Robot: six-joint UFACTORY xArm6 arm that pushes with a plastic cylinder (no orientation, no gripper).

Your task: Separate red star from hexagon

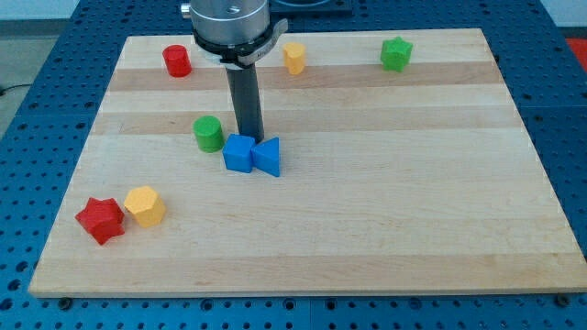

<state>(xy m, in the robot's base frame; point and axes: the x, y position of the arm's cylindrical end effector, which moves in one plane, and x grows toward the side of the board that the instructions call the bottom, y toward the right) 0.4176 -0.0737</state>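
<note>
The red star (pixel 100 220) lies near the view's bottom left of the wooden board. The yellow hexagon (pixel 145 205) sits right beside it on its right, touching or nearly touching. My tip (pixel 249 137) is at the middle of the board, far to the upper right of both. It stands just behind a blue cube (pixel 238 153) and a blue triangle (pixel 268 157), at the seam between them.
A green cylinder (pixel 208 134) stands left of my tip. A red cylinder (pixel 176 60) is at the top left, a yellow block (pixel 293 57) at the top middle, a green star-like block (pixel 396 53) at the top right. The board's edge (pixel 303 291) runs along the bottom.
</note>
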